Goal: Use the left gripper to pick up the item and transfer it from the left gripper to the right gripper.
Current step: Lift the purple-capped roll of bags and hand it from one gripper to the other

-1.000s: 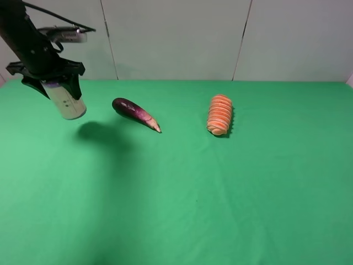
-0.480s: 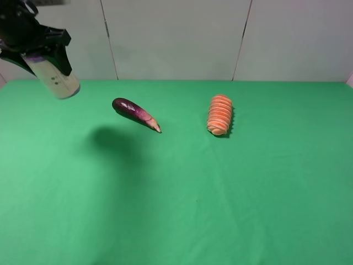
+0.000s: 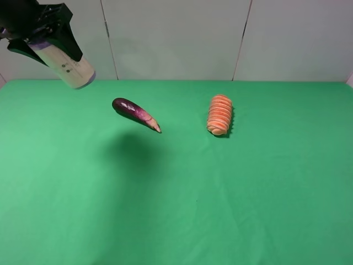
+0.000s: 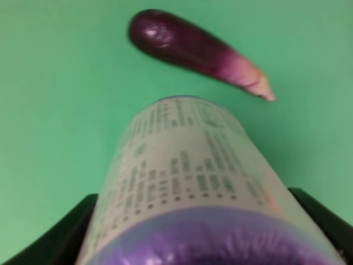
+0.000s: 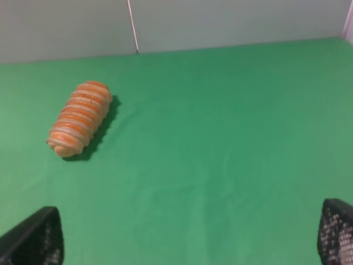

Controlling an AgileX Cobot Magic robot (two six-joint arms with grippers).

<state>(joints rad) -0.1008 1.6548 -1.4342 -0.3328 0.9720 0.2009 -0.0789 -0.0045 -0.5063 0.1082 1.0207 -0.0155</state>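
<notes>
The item, a cream-white can (image 3: 70, 67) with black print and a purple end, hangs tilted high above the table's far left corner. My left gripper (image 3: 47, 47) is shut on its upper part. In the left wrist view the can (image 4: 187, 176) fills the frame between two black fingers (image 4: 47, 243), with the green cloth far below. My right gripper (image 5: 185, 243) is open, its two fingertips (image 5: 33, 237) wide apart with nothing between them. It does not show in the exterior high view.
A dark purple eggplant (image 3: 135, 113) lies on the green cloth (image 3: 220, 193) right of and below the can, also under it in the left wrist view as the eggplant (image 4: 193, 49). An orange pale-striped roll (image 3: 220, 115) lies mid-table, the same roll (image 5: 80, 118) ahead of the right gripper.
My left gripper has lifted the can higher above the table and then carried it a little to the right. The eggplant and roll have not moved.
</notes>
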